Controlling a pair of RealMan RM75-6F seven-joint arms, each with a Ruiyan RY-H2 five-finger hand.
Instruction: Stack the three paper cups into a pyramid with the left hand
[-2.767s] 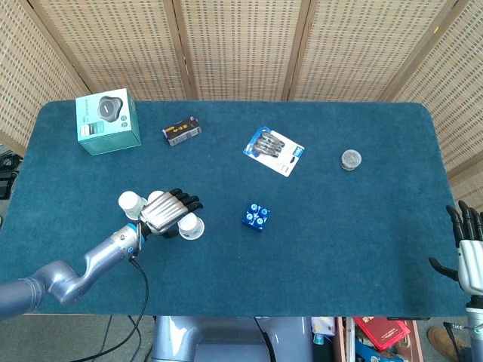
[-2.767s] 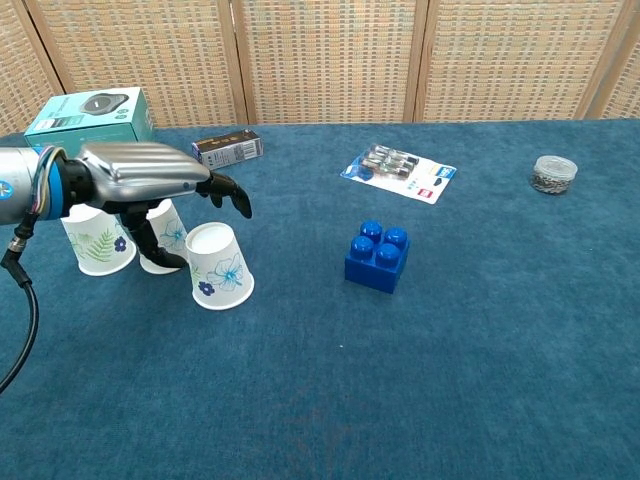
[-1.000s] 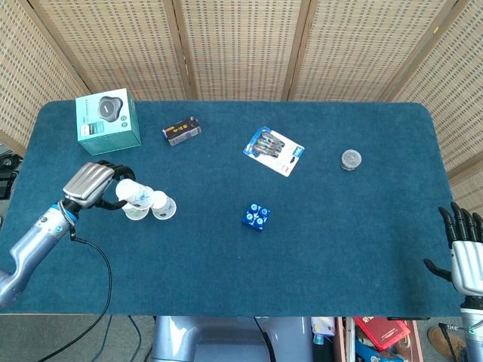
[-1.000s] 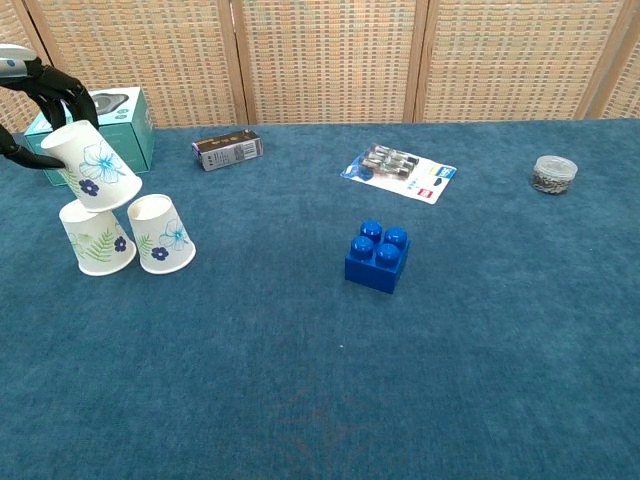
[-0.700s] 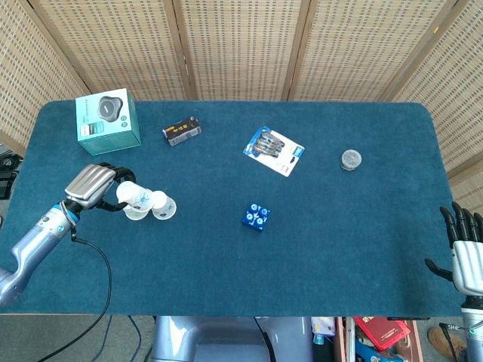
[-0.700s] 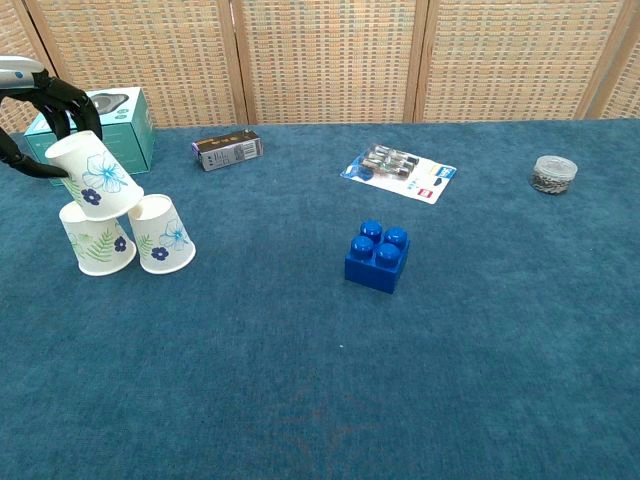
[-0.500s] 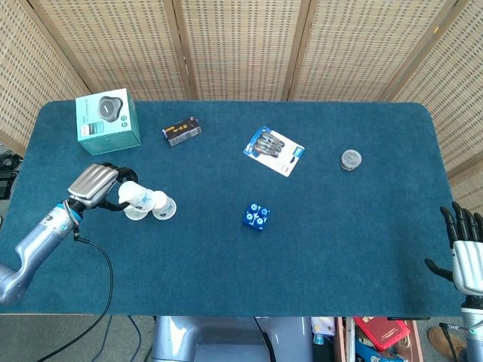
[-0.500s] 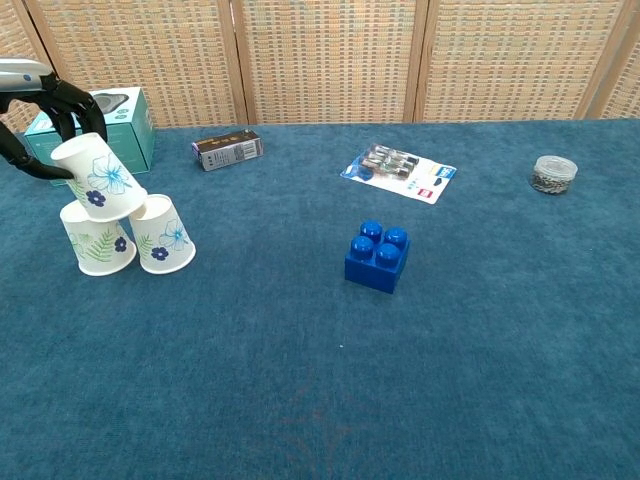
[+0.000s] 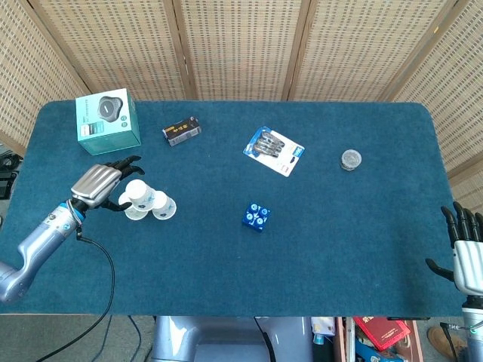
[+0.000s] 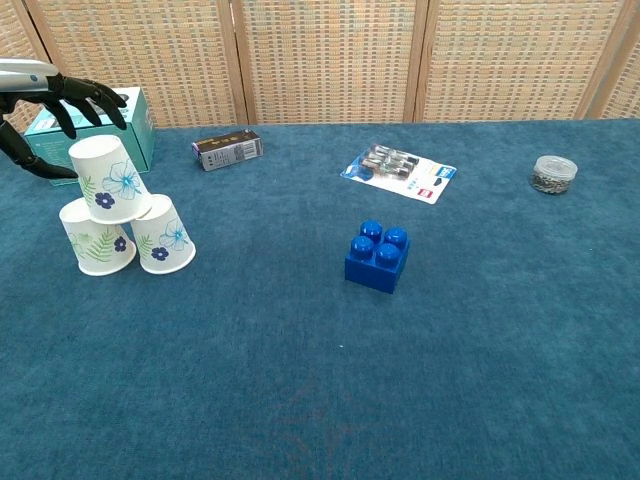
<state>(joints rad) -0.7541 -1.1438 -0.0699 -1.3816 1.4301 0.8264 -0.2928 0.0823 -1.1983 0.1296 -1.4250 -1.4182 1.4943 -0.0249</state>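
Three white paper cups with blue flower prints stand upside down at the table's left. Two of them, the left base cup [image 10: 95, 238] and the right base cup [image 10: 163, 235], sit side by side. The third cup [image 10: 110, 178] [image 9: 136, 191] stands on top of them, upright across the pair. My left hand [image 10: 50, 103] [image 9: 101, 185] hovers just behind and left of the top cup, fingers spread and apart from it, holding nothing. My right hand [image 9: 468, 251] rests at the lower right edge of the head view, fingers apart and empty.
A teal box [image 9: 108, 121] stands behind the cups. A small dark box [image 9: 181, 130], a battery pack [image 9: 274, 151] and a small round jar [image 9: 350, 159] lie further back. A blue brick [image 10: 378, 255] sits mid-table.
The left hand set the tilted third cup upright on the two base cups, then let go and spread its fingers. The right hand has not moved.
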